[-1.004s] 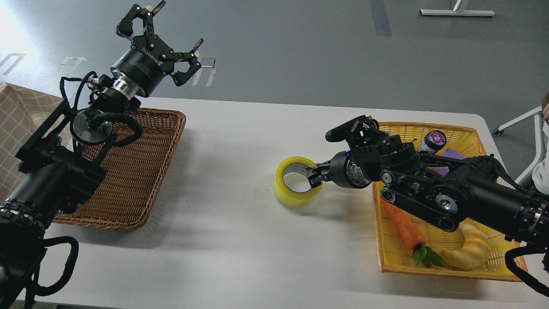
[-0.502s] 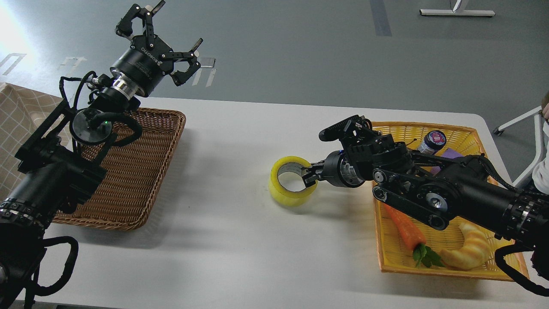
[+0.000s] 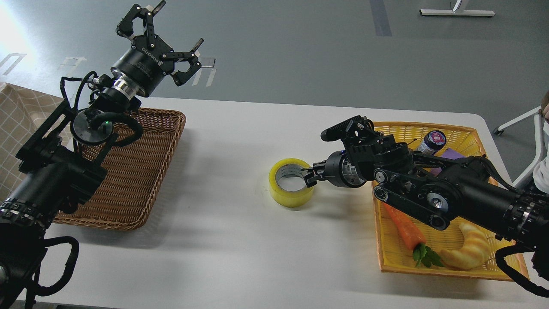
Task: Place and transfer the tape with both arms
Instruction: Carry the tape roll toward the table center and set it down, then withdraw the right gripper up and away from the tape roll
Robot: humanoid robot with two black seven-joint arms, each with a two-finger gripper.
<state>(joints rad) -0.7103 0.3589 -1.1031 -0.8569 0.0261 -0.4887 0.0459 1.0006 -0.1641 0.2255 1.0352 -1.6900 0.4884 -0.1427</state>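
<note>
The tape (image 3: 291, 188), a yellowish roll with a grey inner core, lies flat on the white table (image 3: 240, 240) near its middle. My right gripper (image 3: 309, 176) reaches in from the right, low over the table, and its fingers are opening at the roll's right wall, letting it go. My left gripper (image 3: 181, 23) is open and empty, held high above the table's far left edge, far from the tape.
A brown wicker basket (image 3: 141, 171) sits at the left under my left arm. A yellow basket (image 3: 429, 127) at the right holds a carrot (image 3: 405, 231), a croissant toy (image 3: 469, 249), a small bottle (image 3: 433, 140) and a purple item (image 3: 451, 154).
My right gripper has carried the tape a little to the left and lowered it; the roll went from tilted to flat on the table. The left arm has not moved.
</note>
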